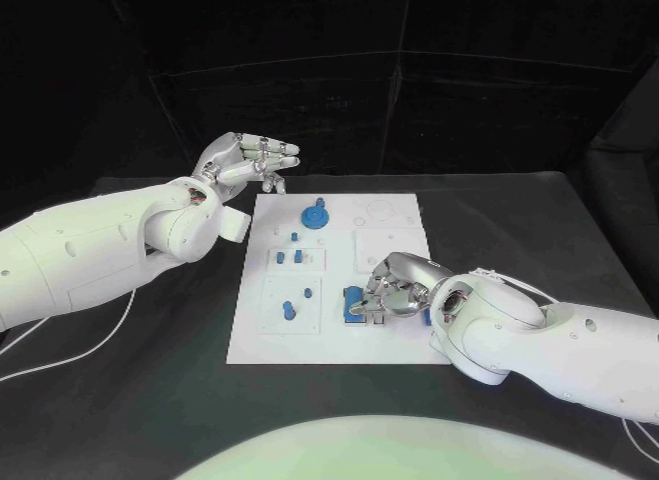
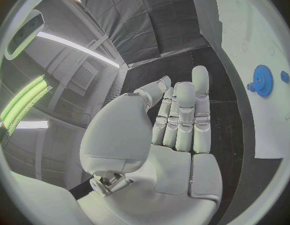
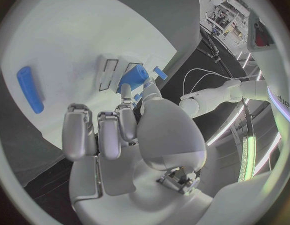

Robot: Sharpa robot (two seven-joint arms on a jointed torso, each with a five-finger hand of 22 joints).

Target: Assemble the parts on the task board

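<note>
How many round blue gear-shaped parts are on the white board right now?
1. The round blue toothed gear sits on the white task board at its far end, near the left hand. Others may be hidden under the right hand.

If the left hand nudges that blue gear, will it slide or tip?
The blue gear looks flat and disc-like, so tipping seems unlikely. It appears small and plastic, probably light. On the smooth white board it would likely slide, unless it is seated on a peg, which I cannot tell.

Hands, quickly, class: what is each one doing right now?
Left hand: raised beyond the task board, fingers together, holding nothing.
Right hand: hovering above a blue part on the board.
</note>
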